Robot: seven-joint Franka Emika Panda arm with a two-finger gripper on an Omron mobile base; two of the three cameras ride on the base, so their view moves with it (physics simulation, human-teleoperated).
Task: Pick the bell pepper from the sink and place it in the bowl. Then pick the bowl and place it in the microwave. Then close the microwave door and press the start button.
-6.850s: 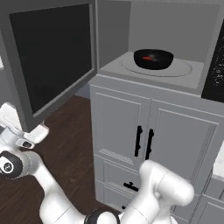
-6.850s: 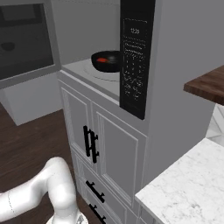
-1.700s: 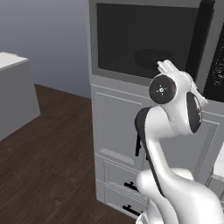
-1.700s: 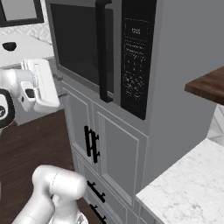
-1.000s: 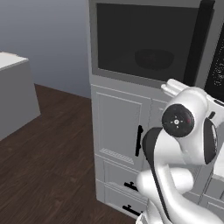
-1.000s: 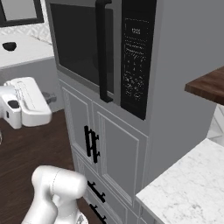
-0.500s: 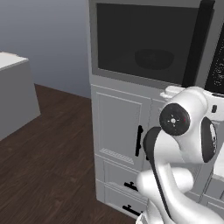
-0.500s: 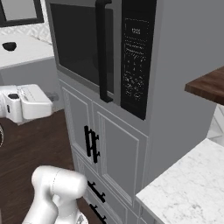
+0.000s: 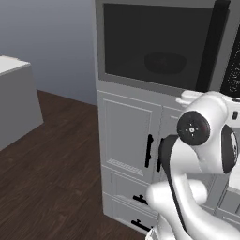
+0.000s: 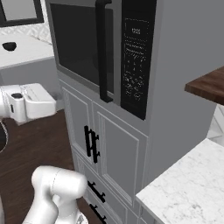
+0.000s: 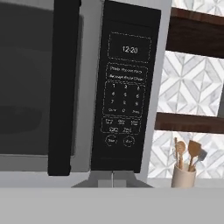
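**Facing the shut microwave, jaws closed on nothing**

From my hand camera, going left to right: the microwave door (image 11: 30, 87) is shut, its dark glass window taking up the left side, and its black vertical bar handle (image 11: 63, 87) stands at the window's right edge. Just beside the handle sits the black control panel (image 11: 127, 87), with a clock display at the top, a number pad below it and two round buttons near the bottom. Right of the microwave (image 11: 157, 87) are dark wooden shelves (image 11: 197, 33) against a patterned tile wall, and a pale cup of wooden utensils (image 11: 186, 168) stands at lower right.

My jaws (image 11: 113, 177) are pressed together, empty, low in front of the panel's bottom edge.

In the left base view, the bowl (image 9: 165, 62) shows dimly through the glass, inside the microwave. I cannot make out the bell pepper.
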